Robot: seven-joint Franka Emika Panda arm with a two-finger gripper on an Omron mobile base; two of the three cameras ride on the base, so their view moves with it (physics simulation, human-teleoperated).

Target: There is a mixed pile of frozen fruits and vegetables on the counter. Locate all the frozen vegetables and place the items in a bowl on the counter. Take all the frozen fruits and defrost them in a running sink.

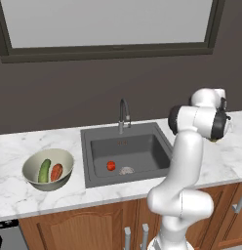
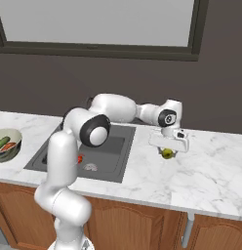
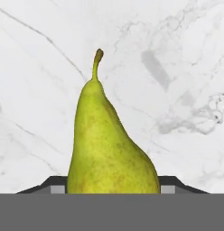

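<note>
The gripper (image 2: 167,152) is closing on the yellow-green pear (image 3: 110,144), hovering over open white counter (image 2: 211,171) just right of the sink (image 1: 124,151). The red fruit (image 1: 110,166) is sitting in the basin; cucumber (image 1: 44,170) and carrot piece (image 1: 56,172) are lying in the bowl (image 1: 30,166) at left.

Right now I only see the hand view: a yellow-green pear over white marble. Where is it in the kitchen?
Observer: The pear sits at the gripper, over the counter right of the sink.
Operator: Is anything in that sink?
Observer: Yes, a small round red fruit lies on the basin floor near the drain.
Operator: And the vegetables?
Observer: A green cucumber and an orange-red carrot-like piece lie side by side in the bowl, left of the sink.
</note>
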